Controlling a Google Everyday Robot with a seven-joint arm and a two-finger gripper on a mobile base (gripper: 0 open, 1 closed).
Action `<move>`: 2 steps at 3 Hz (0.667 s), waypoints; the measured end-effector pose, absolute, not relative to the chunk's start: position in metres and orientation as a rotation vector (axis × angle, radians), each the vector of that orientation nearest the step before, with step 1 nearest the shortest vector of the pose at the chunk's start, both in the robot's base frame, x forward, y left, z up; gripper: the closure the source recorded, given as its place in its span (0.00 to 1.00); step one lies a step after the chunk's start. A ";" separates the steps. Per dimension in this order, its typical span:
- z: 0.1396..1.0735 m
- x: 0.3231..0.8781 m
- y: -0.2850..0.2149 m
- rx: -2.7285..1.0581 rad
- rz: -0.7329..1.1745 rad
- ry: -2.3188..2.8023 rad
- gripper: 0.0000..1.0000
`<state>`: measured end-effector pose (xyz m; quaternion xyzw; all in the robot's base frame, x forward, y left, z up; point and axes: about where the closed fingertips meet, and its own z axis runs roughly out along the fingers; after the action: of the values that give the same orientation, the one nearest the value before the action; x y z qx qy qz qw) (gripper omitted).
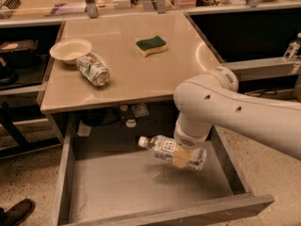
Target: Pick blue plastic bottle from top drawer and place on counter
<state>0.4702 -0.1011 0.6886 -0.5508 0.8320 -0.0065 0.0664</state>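
The blue plastic bottle [165,149], clear with a white cap pointing left, hangs nearly level above the bare floor of the open top drawer [117,187]. My gripper [181,156] comes down from the white arm [221,102] and is shut on the bottle's body around its middle. The bottle is below the front edge of the beige counter [136,79], over the right half of the drawer.
On the counter lie a green-and-white can [93,69] on its side, a white bowl [70,50] and a green-yellow sponge [151,45]. Dark side shelves flank the table. A shoe [16,213] shows at the lower left on the floor.
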 end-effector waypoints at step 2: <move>0.794 0.490 -0.136 -1.572 -0.147 2.462 1.00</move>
<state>0.4902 -0.1358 0.7943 -0.5343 0.8368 -0.0499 0.1085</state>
